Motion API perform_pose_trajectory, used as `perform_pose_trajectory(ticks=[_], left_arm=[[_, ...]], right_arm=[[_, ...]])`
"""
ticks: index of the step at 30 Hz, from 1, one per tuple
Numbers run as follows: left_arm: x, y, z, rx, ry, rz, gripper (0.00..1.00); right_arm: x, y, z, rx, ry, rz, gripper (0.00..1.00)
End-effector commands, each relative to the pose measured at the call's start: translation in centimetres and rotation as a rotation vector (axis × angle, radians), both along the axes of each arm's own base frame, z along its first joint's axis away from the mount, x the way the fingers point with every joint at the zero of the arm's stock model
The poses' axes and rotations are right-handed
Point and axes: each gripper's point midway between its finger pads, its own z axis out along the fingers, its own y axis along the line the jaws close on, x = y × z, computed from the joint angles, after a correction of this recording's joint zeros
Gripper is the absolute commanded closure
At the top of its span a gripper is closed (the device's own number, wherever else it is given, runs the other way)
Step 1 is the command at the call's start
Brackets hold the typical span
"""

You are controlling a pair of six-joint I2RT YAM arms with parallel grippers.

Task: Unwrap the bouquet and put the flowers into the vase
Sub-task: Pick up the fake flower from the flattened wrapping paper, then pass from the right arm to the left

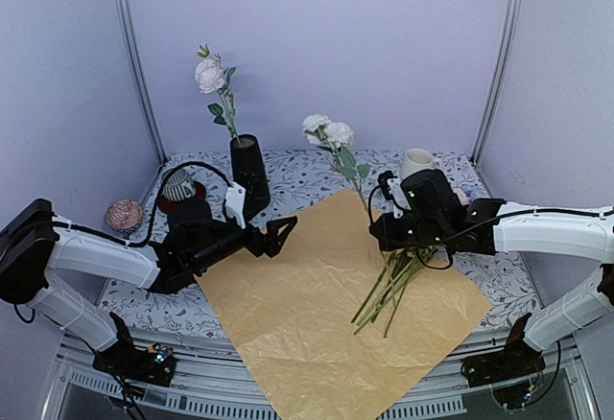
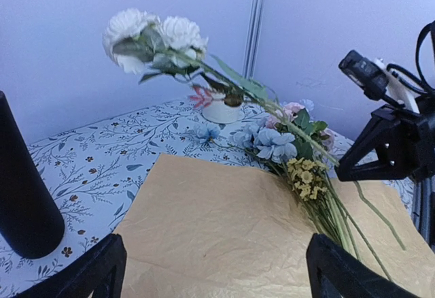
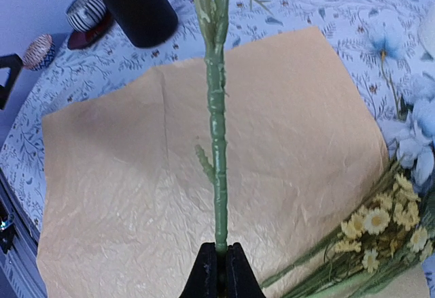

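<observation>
My right gripper (image 3: 221,275) is clamped shut partway up a green stem (image 3: 216,141). From its wrist camera I see both fingers pressed together on it. The stem runs up and away from the jaws, above the paper (image 3: 136,169), toward the vase (image 3: 132,2). In the top view this stem carries two white roses (image 1: 326,132), lifted clear of the table and leaning left, right of the vase.

My left gripper (image 1: 283,236) is wide open and holds nothing. It hovers over the paper's left corner, just in front of the vase. Its wrist view shows both fingers (image 2: 95,271) spread far apart with bare paper between them.

The vase stands upright at the back left of the table (image 1: 297,175), with one pale pink rose (image 1: 209,75) already in it.

The paper lies flat and unfolded, tan side up. The other flowers (image 1: 393,286) lie in a loose bundle on its right edge, stems toward me. Their heads, pale blue blooms (image 2: 272,141) and small yellow blooms (image 2: 306,175), sit under my right arm. A white mug (image 1: 417,163) stands behind them, and a striped object (image 1: 178,188) on a red base is left of the vase.
</observation>
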Motion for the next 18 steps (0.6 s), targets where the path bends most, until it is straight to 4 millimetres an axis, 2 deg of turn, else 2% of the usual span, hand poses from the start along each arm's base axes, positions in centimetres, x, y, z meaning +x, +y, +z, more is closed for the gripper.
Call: perform_pose_trajectory(ticks=[1, 4, 6, 11, 15, 18], left_arm=[[-0.5, 0.1, 1.1, -0.028, -0.033, -0.001, 0.06], [-0.5, 0.0, 1.1, -0.027, -0.032, -0.002, 0.06], [-0.5, 0.1, 1.2, -0.028, -0.034, 0.003, 0.06], [-0.5, 0.1, 1.2, -0.028, -0.034, 0.001, 0.06], [-0.6, 0.0, 1.1, -0.035, -0.029, -0.005, 0.05], [-0.7, -0.2, 1.0, -0.047, -0.021, -0.021, 0.03]], right_arm=[[2.5, 2.1, 8.0, 0.141, -0.300, 0.042, 0.96], [3.1, 2.7, 10.4, 0.186, -0.415, 0.059, 0.96], [3.5, 2.9, 11.0, 0.208, -0.476, 0.050, 0.97], [4.9, 3.1, 9.4, 0.240, -0.548, 0.041, 0.97], [3.4, 4.2, 7.9, 0.348, -0.571, 0.142, 0.97], [2.7, 3.4, 7.1, 0.398, -0.617, 0.137, 0.97]])
